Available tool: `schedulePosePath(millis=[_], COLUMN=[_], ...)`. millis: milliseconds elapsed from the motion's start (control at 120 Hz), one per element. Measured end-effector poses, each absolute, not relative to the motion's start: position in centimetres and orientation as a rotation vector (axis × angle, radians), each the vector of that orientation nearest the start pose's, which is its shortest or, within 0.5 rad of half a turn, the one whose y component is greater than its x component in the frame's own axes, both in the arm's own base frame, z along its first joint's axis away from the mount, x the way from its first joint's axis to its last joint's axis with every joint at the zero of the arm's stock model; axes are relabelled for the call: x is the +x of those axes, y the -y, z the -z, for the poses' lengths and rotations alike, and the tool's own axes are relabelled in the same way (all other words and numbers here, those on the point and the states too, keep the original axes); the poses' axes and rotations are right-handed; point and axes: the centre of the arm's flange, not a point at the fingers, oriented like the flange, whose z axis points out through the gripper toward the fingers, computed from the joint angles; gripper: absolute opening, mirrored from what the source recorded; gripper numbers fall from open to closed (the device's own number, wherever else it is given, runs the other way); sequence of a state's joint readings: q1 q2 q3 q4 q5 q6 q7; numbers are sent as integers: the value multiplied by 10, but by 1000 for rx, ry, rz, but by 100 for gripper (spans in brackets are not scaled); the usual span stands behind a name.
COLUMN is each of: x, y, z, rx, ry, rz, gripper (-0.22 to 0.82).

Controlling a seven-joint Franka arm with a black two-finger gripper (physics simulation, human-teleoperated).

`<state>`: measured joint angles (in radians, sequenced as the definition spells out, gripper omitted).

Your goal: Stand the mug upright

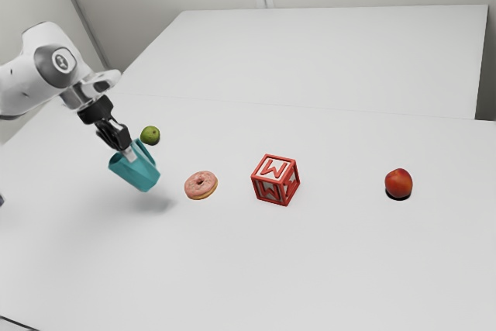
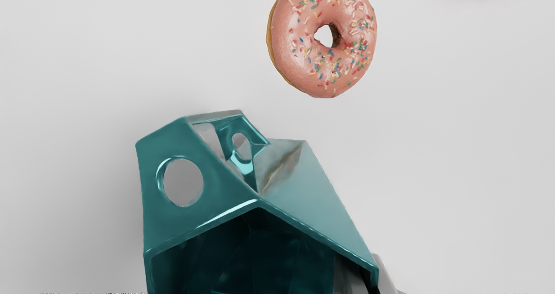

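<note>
The arm [image 1: 22,87] has smooth, rounded white casing and a dark grey joint cover [image 1: 46,71] bearing a pale round marking [image 1: 62,60], perhaps a logo, too small to read. The two-finger gripper [image 1: 129,154] is black and blocky, with light grey tips.

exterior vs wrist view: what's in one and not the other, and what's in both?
Exterior view: green fruit, red fruit, arm, lettering on the block.

Wrist view: deep inside of the mug, a round hole through its side.

Both: mug with jaws closed on its wall, donut, block (just a corner in the wrist view).
</note>
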<state>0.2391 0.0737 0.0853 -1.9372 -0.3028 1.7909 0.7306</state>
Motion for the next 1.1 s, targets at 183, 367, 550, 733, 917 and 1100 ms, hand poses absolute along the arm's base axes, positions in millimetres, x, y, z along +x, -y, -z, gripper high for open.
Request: schedulePosePath(millis=[183,367,550,733,917,1100], x=[541,536,532,537,539,540], y=[-117,-98,-109,-108,-105,-106], z=[-425,-393,-384,-369,-362,-369], rx=[-3294,-3251,-3228,-3226,-3228,-3231], ry=[-512,-422,-295,-222,-170,-125], rz=[-77,-54,-13,-26,-33,-14], gripper=[-18,-18,-18,-18,-6,31])
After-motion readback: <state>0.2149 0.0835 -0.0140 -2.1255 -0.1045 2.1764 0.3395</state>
